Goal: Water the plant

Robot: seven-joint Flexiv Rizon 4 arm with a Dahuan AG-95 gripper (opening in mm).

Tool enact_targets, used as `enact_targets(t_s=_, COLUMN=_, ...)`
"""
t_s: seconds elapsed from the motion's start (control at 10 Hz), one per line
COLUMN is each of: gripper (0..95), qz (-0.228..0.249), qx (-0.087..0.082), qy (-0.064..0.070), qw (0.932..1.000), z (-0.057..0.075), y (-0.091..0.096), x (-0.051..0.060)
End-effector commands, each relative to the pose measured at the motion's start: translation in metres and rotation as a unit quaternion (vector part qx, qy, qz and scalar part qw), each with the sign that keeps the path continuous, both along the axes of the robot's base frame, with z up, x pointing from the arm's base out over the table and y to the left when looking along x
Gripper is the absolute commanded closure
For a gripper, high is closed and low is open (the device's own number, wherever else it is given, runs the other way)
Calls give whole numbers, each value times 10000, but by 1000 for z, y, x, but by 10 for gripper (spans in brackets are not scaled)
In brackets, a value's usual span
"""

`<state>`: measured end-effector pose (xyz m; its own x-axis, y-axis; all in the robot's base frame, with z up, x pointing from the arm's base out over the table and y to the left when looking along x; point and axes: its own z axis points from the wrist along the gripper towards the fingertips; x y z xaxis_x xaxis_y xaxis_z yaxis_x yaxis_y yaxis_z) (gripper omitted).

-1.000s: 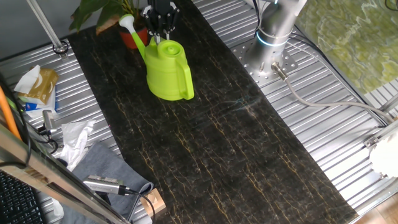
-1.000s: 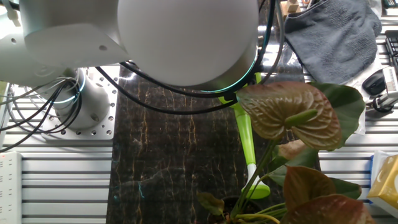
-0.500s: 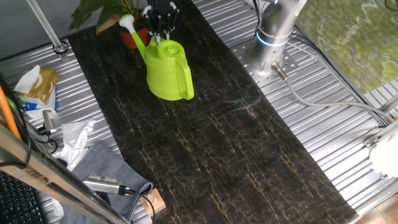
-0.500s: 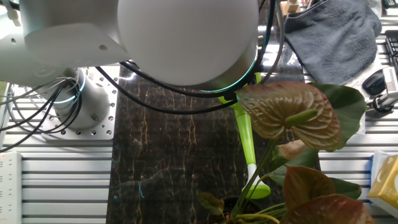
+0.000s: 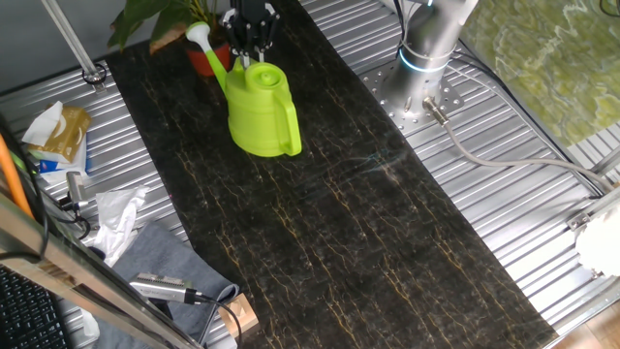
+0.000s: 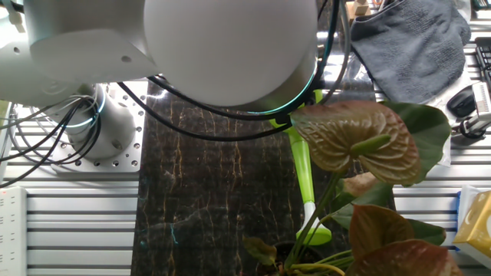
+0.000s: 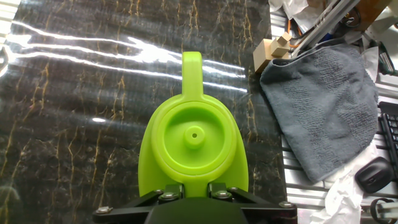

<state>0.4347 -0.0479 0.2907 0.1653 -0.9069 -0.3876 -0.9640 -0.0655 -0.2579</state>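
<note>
Gleaming black marble-look table (image 5: 387, 252), ribbed metal around; pincer (image 5: 254, 50) gripping a watering can.

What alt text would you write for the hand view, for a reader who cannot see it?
Seen from above, a lime-green watering can is held above a dark marbled tabletop, its handle pointing away from the camera, with the black pincer at its near edge. A grey towel lies to the right.
</note>
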Motion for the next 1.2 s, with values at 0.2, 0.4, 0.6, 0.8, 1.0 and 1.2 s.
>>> enact_targets(t_s=0.2, gripper=950, qz=3, qx=-46, qy=-7, qw=10000, z=0, y=0, x=0)
enact_targets(t_s=0.4, gripper=950, qz=-6, qx=-61, qy=-11, qw=10000, z=0, y=0, x=0)
enact_targets(t_s=0.6, gripper=950, qz=8, qx=-36, qy=-14, qw=10000, z=0, y=0, x=0)
enact_targets(t_s=0.8, gripper=950, qz=12, qx=6, qy=-14, qw=10000, z=0, y=0, x=0)
enact_targets(t_s=1.0, gripper=950, qz=21, qx=42, qy=-15, qw=10000, z=0, y=0, x=0)
enact_targets(t_s=1.2, gripper=950, qz=35, qx=91, qy=-19, qw=10000, z=0, y=0, x=0)
